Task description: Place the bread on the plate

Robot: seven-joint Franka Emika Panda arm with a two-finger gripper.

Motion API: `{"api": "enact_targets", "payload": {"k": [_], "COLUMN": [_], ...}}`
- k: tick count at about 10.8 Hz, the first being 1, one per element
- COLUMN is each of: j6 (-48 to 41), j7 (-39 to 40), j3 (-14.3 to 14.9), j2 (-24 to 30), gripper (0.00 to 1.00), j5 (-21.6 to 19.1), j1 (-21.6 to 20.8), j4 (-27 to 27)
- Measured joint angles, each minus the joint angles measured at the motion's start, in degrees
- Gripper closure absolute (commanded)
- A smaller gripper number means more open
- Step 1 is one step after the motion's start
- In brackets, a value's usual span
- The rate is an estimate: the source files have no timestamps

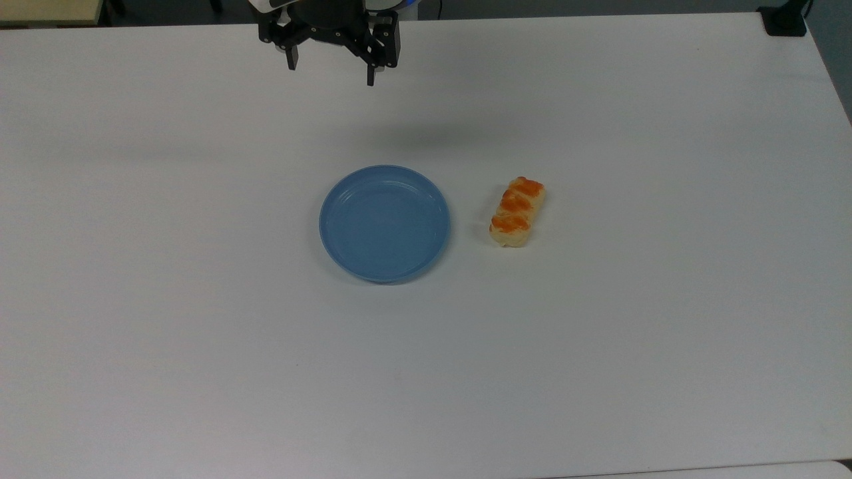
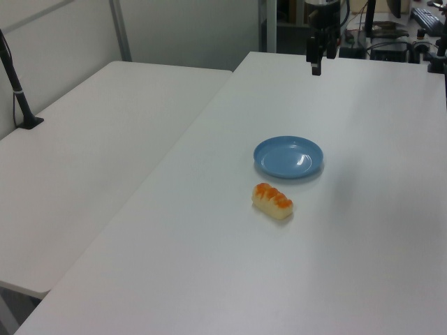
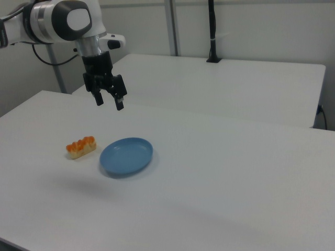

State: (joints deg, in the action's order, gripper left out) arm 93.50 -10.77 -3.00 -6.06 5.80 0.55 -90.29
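1. The bread lies on the white table, just beside the plate on the top view's right, apart from its rim and not touching it
2. It is a short oblong bar, pale yellow along the sides, with three orange-brown glazed bumps in a row on top; in the top view its long axis runs slightly diagonal
3. It looks light and probably a little soft or spongy, so a gentle squeeze should do; the glazed top may be slick, which makes the flat pale flanks the better contact
4. The best hold, in my judgement, is across the short width at the middle bump, fingers closing on the two long sides so the bar hangs balanced
5. The plate is round, shallow, smooth blue plastic with a low raised rim, empty and slightly glossy
6. The gripper hangs high above the table, well apart from both things, with its fingers spread wide and nothing between them
7. The table is matt, plain and flat
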Motion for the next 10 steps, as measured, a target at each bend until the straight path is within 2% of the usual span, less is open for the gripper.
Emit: {"api": "enact_targets", "payload": {"k": [3,10], "j6": [0.0,0.1], "j7": [1.8,2.4], "j3": [-0.1,-0.2], "j2": [-0.2,-0.5], "gripper": [0.0,0.0], "j5": [-1.8,-2.3], "j1": [-0.1,-0.3], "j4": [-0.1,-0.2]}}
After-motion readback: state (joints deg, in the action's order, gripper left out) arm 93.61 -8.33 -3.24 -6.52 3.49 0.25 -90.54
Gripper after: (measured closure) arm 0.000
